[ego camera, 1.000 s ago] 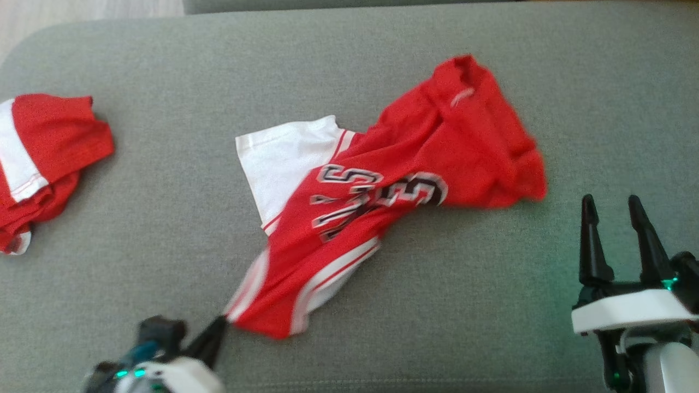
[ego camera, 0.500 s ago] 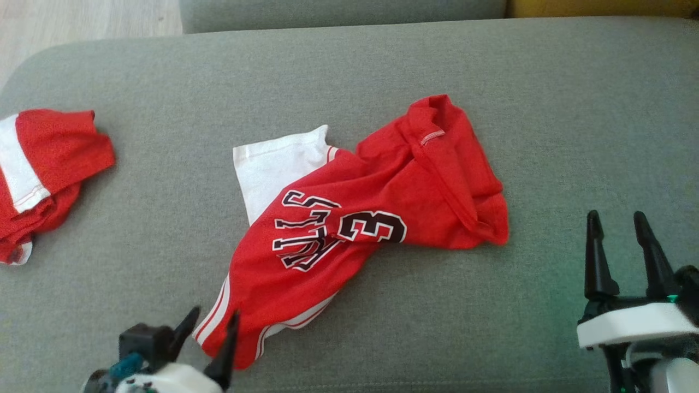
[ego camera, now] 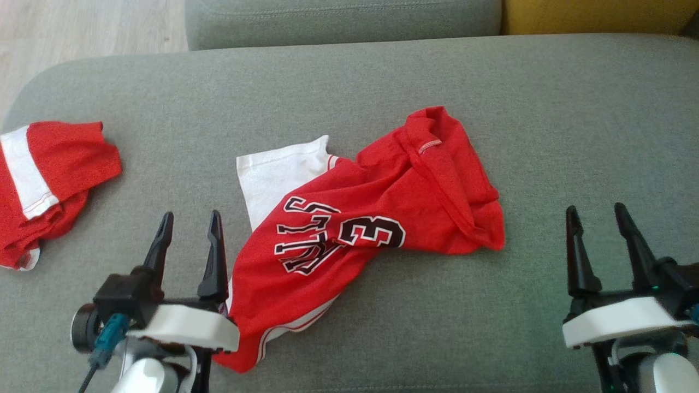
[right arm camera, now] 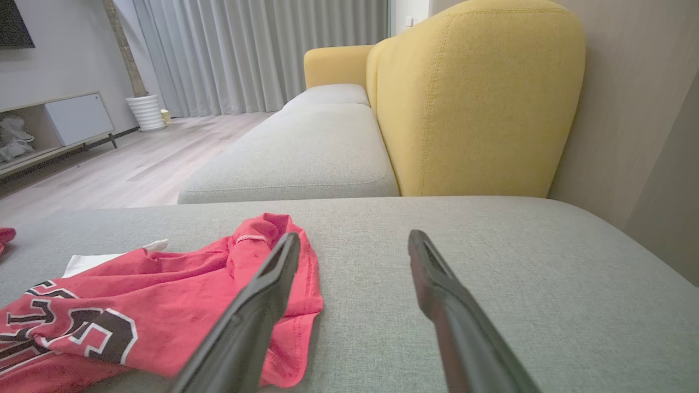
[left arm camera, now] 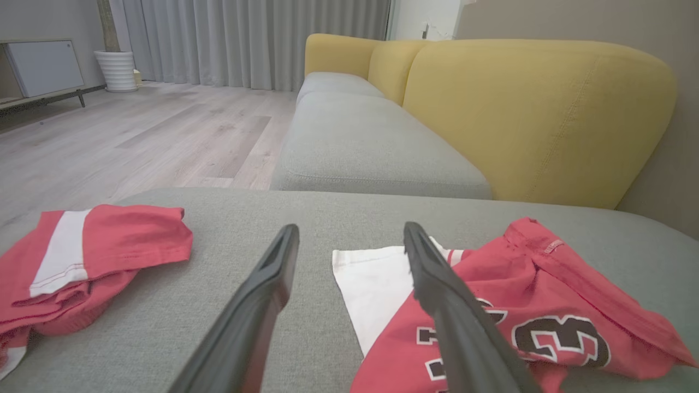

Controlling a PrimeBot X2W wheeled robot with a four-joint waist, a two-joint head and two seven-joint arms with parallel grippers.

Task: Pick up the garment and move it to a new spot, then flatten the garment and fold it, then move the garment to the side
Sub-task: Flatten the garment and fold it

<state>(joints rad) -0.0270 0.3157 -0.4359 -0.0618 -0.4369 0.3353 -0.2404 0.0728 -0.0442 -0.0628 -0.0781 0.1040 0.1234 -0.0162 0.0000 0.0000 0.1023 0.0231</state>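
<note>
The garment (ego camera: 377, 218) is a red jersey with white trim and black lettering, lying crumpled in the middle of the grey cushion (ego camera: 349, 76). It shows in the left wrist view (left arm camera: 524, 305) and the right wrist view (right arm camera: 164, 305) too. My left gripper (ego camera: 191, 218) stands open just left of the jersey's lower end, nothing between its fingers. My right gripper (ego camera: 598, 210) is open too, apart from the jersey on its left side. In each wrist view the fingers (left arm camera: 273, 278) (right arm camera: 437, 284) are spread wide.
A second red and white garment (ego camera: 43, 180) lies bunched at the cushion's left edge. Another grey seat cushion (left arm camera: 360, 142) and a yellow sofa back (left arm camera: 535, 109) stand beyond. Wooden floor (ego camera: 82, 22) lies off the far left edge.
My left gripper has let go of the jersey's lower end, opened and risen beside it. The jersey has settled onto the cushion. The head camera has shifted slightly.
</note>
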